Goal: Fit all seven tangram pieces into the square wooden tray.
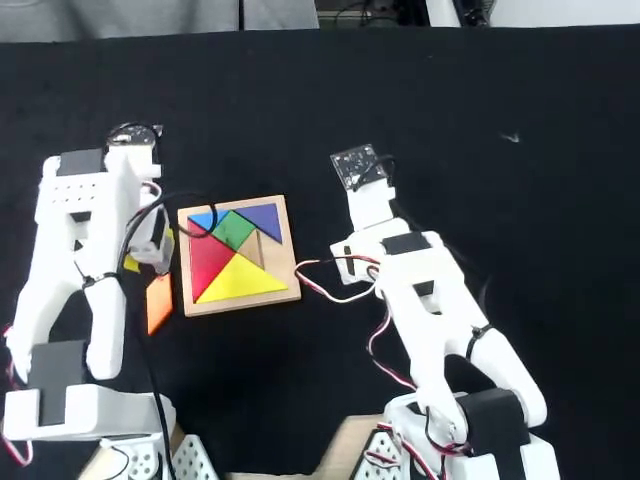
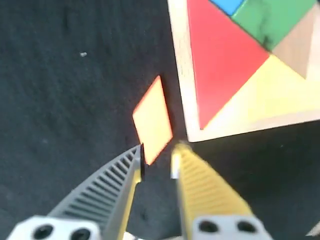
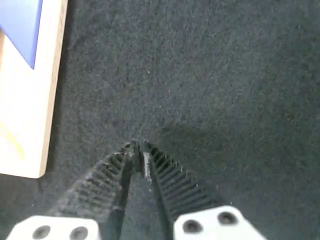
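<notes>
- left arm [image 1: 75, 250] stands tall over its base, folded over at the top so the wrist points pretty much straight down
- left gripper [image 2: 157, 155] has its fingers a little way apart, tips aimed downward
- right arm [image 1: 430, 300] stretches forward and low from its base, wrist tipped down
- right gripper [image 3: 139, 150] is closed up, both fingertips touching at the front

The tray [image 1: 245, 304] is pale wood, the table [image 1: 500, 250] black, the loose parallelogram [image 1: 158, 303] orange.
</notes>
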